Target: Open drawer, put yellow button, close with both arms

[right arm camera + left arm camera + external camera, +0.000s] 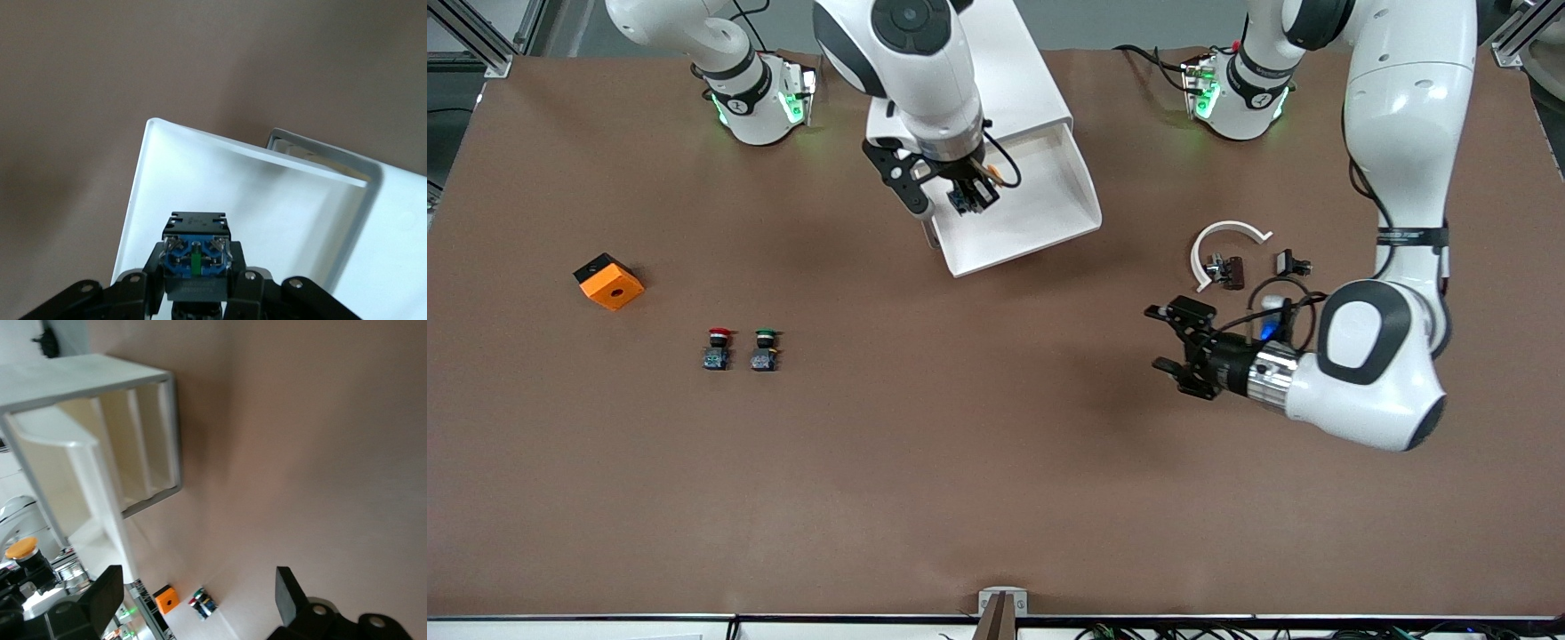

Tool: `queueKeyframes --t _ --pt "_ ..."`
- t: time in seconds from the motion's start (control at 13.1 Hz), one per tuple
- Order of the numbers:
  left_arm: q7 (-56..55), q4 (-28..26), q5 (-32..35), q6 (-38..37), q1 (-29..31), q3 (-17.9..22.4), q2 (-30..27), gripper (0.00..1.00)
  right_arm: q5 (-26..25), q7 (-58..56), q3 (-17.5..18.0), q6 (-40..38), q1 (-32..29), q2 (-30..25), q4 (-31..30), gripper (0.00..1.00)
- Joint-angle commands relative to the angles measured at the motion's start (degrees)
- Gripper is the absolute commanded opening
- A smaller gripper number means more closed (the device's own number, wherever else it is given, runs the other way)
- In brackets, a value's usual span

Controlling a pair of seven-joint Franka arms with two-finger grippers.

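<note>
**Yellow button poised over the open drawer**

The drawer stands pulled out of its white cabinet, its tray lying nearer the front camera than the cabinet, so there is room to drop something in from above. The right end effector hangs over the tray, at the corner toward the right arm's end of the table, clenched on the yellow button. In the right wrist view the button's blue and black body sits squarely between the fingers with the white tray floor below it; the left wrist view catches its yellow-orange cap. Held low over the tray, it looks placed for a short, controlled drop, which I judge to be the step in hand.

The left end effector hovers over bare table toward the left arm's end, released with its fingers spread wide, waiting; its camera faces the drawer's front, which suits a later push to close.

The red button and green button stand side by side on the table toward the right arm's end, untouched, with an orange block farther out. A white ring piece and small dark parts lie near the left arm.
</note>
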Motion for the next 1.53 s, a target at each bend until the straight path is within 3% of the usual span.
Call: queueKeyframes --t 0.0,0.46,0.99,1.14,1.22,1.3,1.45 --pt "5.91 -0.34 2.78 -0.23 -0.51 2.49 -1.43 1.00 1.19 3.64 -0.80 1.78 1.34 3.18 2.09 0.24" --pt "19.01 -0.26 3.58 -0.23 -0.60 6.97 -3.80 1.00 4.17 5.15 -0.80 4.24 3.27 6.70 2.09 0.26" --pt "35.60 -0.43 5.24 0.47 -1.56 7.15 -3.63 1.00 4.36 6.29 -0.80 4.60 3.80 8.37 2.09 0.37" --pt "41.68 -0.43 10.49 0.47 -2.26 6.72 -3.89 1.00 4.53 8.90 -0.80 4.60 3.71 8.28 2.09 0.63" --pt "43.01 -0.43 13.22 0.47 -3.49 6.71 -4.42 1.00 4.53 10.93 -0.80 4.69 3.71 8.20 2.09 0.93" --pt "44.50 -0.43 15.68 1.08 -4.46 6.71 -5.03 1.00 4.53 11.12 -0.80 4.61 3.62 8.11 2.17 1.00" --pt "49.58 -0.69 18.33 1.88 -5.78 6.62 -6.35 1.00 4.53 11.12 -0.80 4.43 3.62 8.02 3.04 1.00"
